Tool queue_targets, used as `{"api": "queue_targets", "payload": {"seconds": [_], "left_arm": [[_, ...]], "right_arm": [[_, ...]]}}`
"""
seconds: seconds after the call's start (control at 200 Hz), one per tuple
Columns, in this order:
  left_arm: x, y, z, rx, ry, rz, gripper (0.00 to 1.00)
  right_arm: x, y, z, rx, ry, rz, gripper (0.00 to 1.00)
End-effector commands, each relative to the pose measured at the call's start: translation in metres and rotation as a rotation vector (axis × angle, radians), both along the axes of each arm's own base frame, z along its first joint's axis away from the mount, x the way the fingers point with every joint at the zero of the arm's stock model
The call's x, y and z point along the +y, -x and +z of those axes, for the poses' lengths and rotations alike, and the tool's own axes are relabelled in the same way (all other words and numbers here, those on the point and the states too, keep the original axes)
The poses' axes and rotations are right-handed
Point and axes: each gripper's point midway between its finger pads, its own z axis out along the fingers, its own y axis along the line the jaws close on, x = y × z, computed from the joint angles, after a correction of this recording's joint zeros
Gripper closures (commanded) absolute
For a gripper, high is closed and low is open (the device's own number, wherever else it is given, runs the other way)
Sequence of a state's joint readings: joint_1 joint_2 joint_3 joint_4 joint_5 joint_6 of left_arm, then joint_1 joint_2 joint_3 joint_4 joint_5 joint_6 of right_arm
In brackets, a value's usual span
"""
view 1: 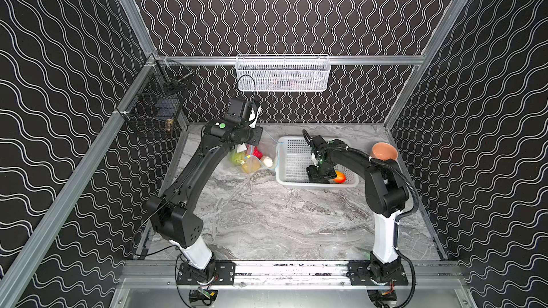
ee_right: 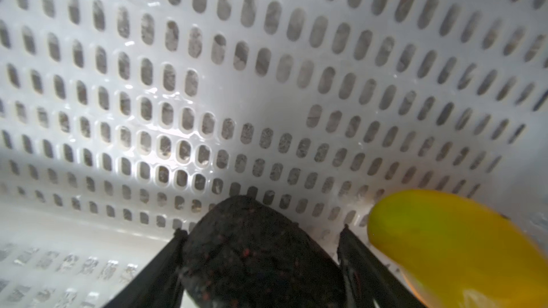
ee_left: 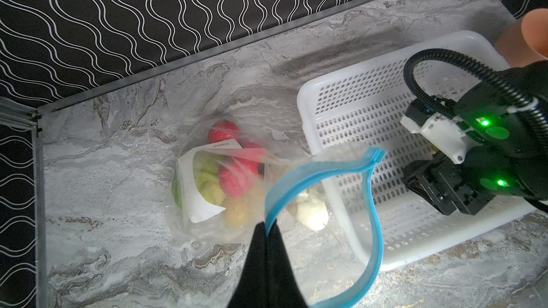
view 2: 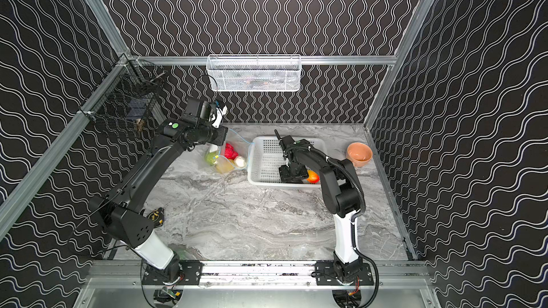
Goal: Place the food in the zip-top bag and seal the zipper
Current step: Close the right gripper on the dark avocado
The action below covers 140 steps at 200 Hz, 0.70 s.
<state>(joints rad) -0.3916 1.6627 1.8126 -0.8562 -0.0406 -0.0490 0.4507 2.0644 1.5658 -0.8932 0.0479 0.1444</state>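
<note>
While the left gripper [ee_left: 268, 228] pinches the zipper [ee_left: 326, 167], holding the zip-top bag [ee_left: 184, 220] agape, the right gripper [ee_right: 261, 229] stands spread astride the avocado [ee_right: 252, 262] in the basket [ee_right: 267, 84], one finger clear of it, the mango [ee_right: 444, 247] beside. In both top views the bag's mouth lies at nine o'clock from that gripper. The label [ee_left: 201, 211] reads "Content".

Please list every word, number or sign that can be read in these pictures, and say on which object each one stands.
"Content": printed on the white label of the zip-top bag; any letters after it are too blurred to read.
No other text is readable in any view.
</note>
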Motion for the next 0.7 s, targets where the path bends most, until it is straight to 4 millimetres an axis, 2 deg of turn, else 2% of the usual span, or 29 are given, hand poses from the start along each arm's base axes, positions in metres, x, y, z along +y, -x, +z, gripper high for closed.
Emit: {"api": "queue_targets", "payload": {"seconds": [0.0,0.41,0.696], "left_arm": [[0.0,-0.003,0.005,-0.018,0.005,0.001,1.0],[-0.001,-0.005,0.004,-0.013,0.003,0.001,1.0],[-0.001,-0.007,0.0,-0.005,-0.002,0.002,1.0]], "right_arm": [[-0.003,0.004,-0.002,0.022,0.018,-0.006,0.3],[0.001,-0.001,0.004,-0.004,-0.006,-0.022,0.57],[0.013,-0.018,0.021,-0.059,-0.058,-0.036,0.67]]}}
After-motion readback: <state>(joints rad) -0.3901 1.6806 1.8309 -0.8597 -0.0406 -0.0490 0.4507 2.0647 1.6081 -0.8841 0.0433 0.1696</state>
